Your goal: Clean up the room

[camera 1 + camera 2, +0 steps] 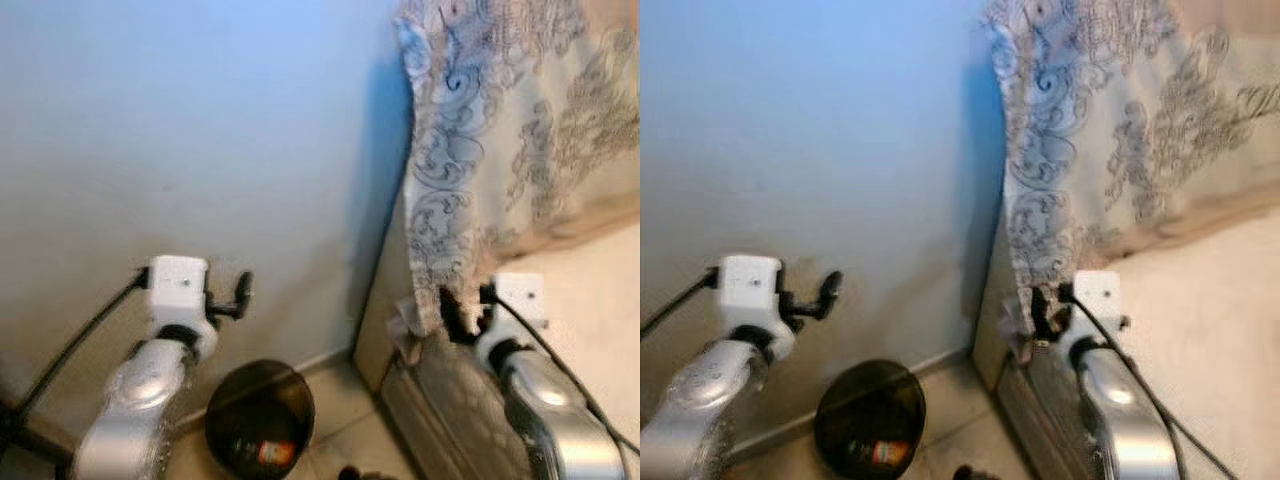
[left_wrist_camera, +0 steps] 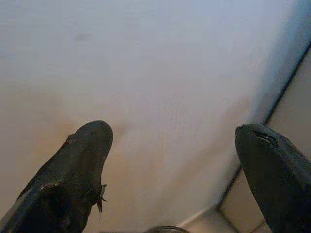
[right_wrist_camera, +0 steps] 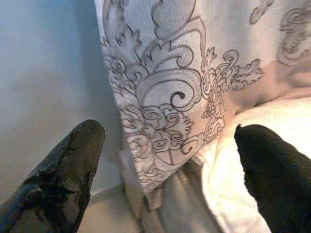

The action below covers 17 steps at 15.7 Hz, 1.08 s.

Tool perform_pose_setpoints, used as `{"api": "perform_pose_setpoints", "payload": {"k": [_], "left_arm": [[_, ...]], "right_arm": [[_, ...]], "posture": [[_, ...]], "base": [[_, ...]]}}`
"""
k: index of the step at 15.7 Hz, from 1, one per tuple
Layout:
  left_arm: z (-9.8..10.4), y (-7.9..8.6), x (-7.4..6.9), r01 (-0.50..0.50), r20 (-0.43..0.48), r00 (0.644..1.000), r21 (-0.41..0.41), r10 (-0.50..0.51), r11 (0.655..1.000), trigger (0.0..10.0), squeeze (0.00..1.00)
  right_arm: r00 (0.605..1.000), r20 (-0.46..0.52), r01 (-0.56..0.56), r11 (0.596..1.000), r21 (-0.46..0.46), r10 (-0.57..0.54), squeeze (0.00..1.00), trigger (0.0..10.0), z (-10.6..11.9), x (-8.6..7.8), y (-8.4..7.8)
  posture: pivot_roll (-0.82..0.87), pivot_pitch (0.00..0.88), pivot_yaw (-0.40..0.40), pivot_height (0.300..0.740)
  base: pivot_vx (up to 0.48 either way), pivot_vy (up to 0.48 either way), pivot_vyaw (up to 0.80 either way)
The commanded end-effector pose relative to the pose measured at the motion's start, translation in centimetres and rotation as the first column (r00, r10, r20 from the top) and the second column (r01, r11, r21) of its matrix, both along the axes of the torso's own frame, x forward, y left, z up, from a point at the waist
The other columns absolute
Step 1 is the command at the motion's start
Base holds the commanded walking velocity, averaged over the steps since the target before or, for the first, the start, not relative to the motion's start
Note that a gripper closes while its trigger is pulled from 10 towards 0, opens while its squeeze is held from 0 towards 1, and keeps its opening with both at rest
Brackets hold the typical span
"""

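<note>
- Facing a pale wall [image 1: 180, 130] at the corner of a bed [image 1: 590, 290], the robot has both arms raised; a patterned cloth [image 1: 500, 130] hangs down over the bed's corner and side.
- Task item, as judged: the patterned cloth, draped loosely off the bed corner, looks like the thing to straighten or gather. A dark round bin [image 1: 260, 415] stands on the floor against the wall, just beside the foot of the bed frame, with a small item inside it.
- Risk one: the cloth hangs free and limp. A closing pinch on one fold only could let the rest slide off the bed edge onto the floor, or drag the bedding with it.
- Risk two: the cloth's lower end hangs to the right of the bin. A pull towards the wall could drop fabric into it.
- Risk three: the left arm is close to the wall; a forward reach could strike it.
- Right gripper [image 3: 165, 160]: fingers spread wide apart, nothing held; the cloth's hanging end lies between and beyond the fingertips, and contact cannot be confirmed.
- Left gripper [image 2: 172, 155]: fingers wide apart, empty, pointed at the bare wall, touching nothing.
</note>
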<state>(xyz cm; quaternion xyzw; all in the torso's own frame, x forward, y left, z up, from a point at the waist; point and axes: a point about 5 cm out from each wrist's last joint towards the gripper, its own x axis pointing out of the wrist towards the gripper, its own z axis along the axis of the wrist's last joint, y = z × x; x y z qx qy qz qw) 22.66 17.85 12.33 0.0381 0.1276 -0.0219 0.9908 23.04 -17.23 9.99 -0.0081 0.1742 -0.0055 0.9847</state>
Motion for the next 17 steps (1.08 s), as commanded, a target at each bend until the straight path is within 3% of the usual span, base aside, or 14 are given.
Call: {"api": "perform_pose_setpoints", "payload": {"k": [1,5,7,9,11,17], "left_arm": [[0.6,-0.5,0.2,0.032,0.019,0.999,-0.006,-0.032,0.999,10.0,0.0],[0.5,-1.4,0.0,0.092,-0.01,0.996,-0.05,-0.093,0.995,10.0,0.0],[0.2,-2.2,0.8,0.162,-0.001,0.987,-0.021,-0.162,0.987,10.0,0.0],[1.0,-2.5,1.5,0.198,0.033,0.98,-0.031,-0.196,0.98,10.0,0.0],[0.8,-2.7,2.0,0.162,0.074,0.984,0.029,-0.164,0.986,10.0,0.0],[0.1,-4.0,0.9,0.206,0.066,0.977,-0.039,-0.203,0.978,10.0,0.0]], "right_arm": [[1.0,-0.003,0.017,1.0,-0.016,-0.017,0.0,10.0,-0.1,-0.2,-0.4],[0.998,-0.055,0.012,1.0,-0.006,-0.012,0.0,10.0,-1.1,-2.1,-0.1],[0.997,-0.042,0.066,0.998,-0.013,-0.067,0.0,10.0,-1.3,-2.2,-0.8],[0.994,-0.027,0.109,0.993,0.034,-0.109,0.0,10.0,-0.5,-2.1,-0.4],[0.993,-0.048,0.105,0.994,-0.005,-0.105,0.0,10.0,-0.9,-2.5,-0.4],[0.997,-0.043,0.069,0.997,-0.028,-0.07,0.0,10.0,-0.2,-2.1,-1.1]], "posture": [[0.06,0.0,0.005,0.74],[0.01,0.0,0.062,0.74],[-0.02,0.0,0.089,0.74],[-0.04,0.0,0.098,0.74],[-0.04,0.0,0.074,0.74],[-0.02,0.0,0.022,0.74]], "base": [[0.0,0.0,-0.78],[0.0,0.0,-0.78],[0.0,0.0,-0.78],[0.0,0.0,-0.78],[0.0,0.0,-0.78],[0.0,0.0,-0.78]]}}
